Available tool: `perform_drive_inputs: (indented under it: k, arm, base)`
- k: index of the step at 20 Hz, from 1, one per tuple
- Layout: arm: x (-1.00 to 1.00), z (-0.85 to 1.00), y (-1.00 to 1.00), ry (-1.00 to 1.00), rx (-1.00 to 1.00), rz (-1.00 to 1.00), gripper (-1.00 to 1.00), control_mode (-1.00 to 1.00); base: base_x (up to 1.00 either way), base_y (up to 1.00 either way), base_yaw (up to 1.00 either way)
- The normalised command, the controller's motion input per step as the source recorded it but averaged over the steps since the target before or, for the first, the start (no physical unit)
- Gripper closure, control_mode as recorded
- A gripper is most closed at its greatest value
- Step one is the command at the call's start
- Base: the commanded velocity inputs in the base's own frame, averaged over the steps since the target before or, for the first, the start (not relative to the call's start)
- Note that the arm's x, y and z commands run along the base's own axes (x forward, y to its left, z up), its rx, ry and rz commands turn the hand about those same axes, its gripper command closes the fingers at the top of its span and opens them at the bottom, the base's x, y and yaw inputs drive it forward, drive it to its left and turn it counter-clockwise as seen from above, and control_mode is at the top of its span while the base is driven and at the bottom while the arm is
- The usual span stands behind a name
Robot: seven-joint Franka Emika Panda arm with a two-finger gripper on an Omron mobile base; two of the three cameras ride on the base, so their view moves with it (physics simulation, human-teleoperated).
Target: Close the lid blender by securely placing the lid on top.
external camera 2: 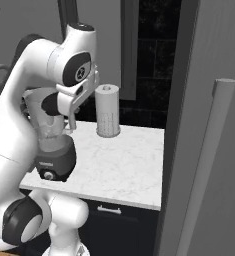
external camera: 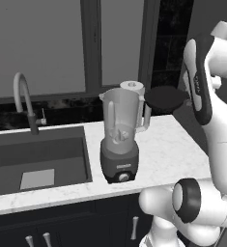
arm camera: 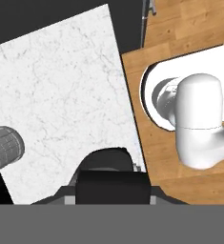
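One lid [external camera: 165,98] held aloft at three o'clock of blender [external camera: 120,140], gripper [external camera: 186,99] clamped on its edge, jar uncovered.

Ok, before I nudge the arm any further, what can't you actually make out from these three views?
- Gripper: in the hand view the fingertips merge with a dark shape, so open or shut cannot be told.
- Lid: left base view shows it raised right of the blender; the arm covers its right edge and any grip.
- Blender jar rim: right base view, blocked by the arm.
- Paper roll: left base view, mostly behind the jar.
- Blender label: too small to read.
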Motion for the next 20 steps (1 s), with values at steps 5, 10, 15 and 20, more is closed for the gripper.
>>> perform_drive_inputs:
  k: [5,10,15,20]
  arm:
    - [0.0,0.37,0.28,-0.09,0.07,0.0,1.0,-1.0]
    - [0.0,0.16,0.39,-0.01,0.03,0.0,1.0,-1.0]
    - [0.0,0.09,0.48,0.0,0.0,0.0,1.0,-1.0]
    - [0.08,0.09,0.4,0.0,0.0,0.0,1.0,-1.0]
  base:
    - [0.0,0.0,0.0]
    - [0.0,0.0,0.0]
    - [0.0,0.0,0.0]
    - [0.0,0.0,0.0]
